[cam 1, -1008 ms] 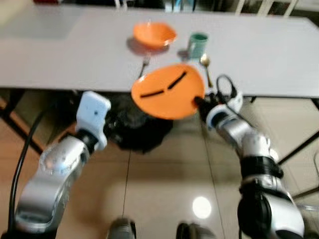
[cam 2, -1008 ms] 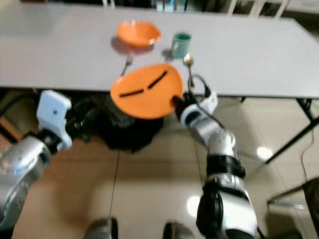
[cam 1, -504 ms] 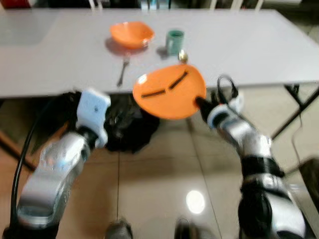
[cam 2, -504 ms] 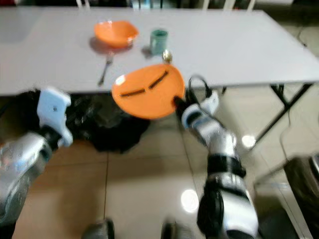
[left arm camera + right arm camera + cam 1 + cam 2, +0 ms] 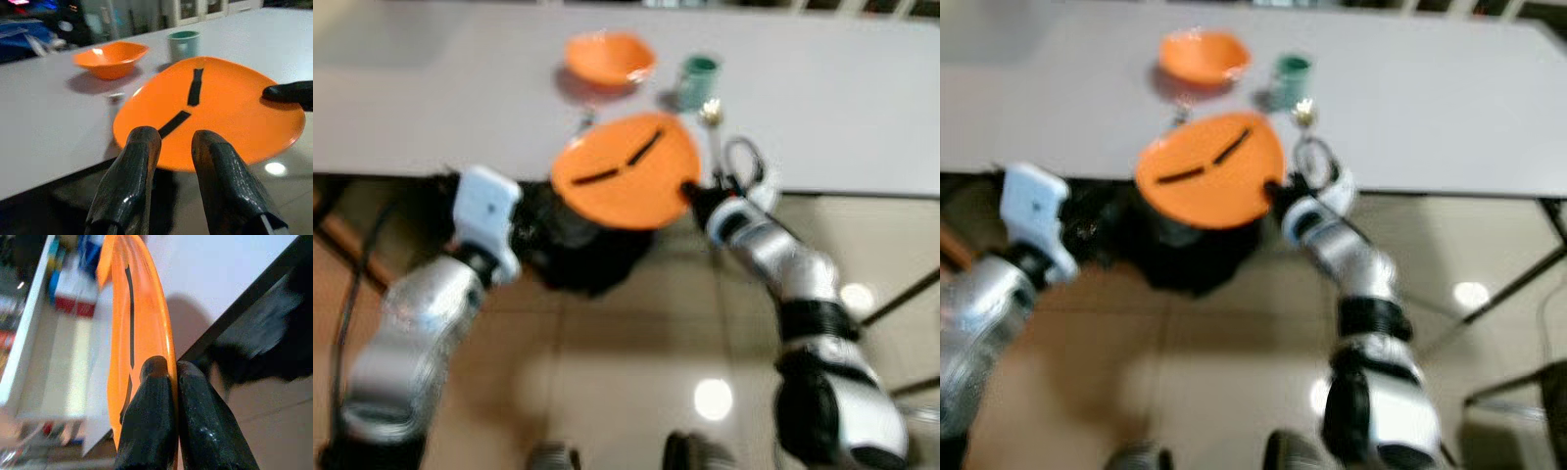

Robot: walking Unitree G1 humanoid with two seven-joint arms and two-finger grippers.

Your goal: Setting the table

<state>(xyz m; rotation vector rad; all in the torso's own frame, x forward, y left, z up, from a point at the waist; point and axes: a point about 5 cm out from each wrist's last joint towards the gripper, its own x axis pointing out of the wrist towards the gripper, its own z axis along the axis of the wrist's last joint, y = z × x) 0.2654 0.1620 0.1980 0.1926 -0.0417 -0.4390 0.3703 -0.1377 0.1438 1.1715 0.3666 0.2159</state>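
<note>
My right gripper (image 5: 690, 191) is shut on the right rim of an orange plate (image 5: 626, 171) with two black strips on it. The plate hangs half over the front edge of the grey table (image 5: 431, 117). In the right wrist view the fingers (image 5: 151, 396) pinch the plate's rim (image 5: 122, 308). My left gripper (image 5: 173, 137) hovers low by the table edge, left of the plate, fingers a little apart and holding nothing. Behind the plate lie an orange bowl (image 5: 607, 57), a green cup (image 5: 698, 78), a spoon (image 5: 712, 116) and a fork (image 5: 585, 119).
A dark bag (image 5: 587, 255) sits under the table in front of me. A black table leg (image 5: 901, 294) slants down at the right. Glossy tiled floor lies below, with my feet at the bottom edge.
The view has swung right then back as I moved. The plate stays in my right gripper and now reaches a little further over the table edge.
</note>
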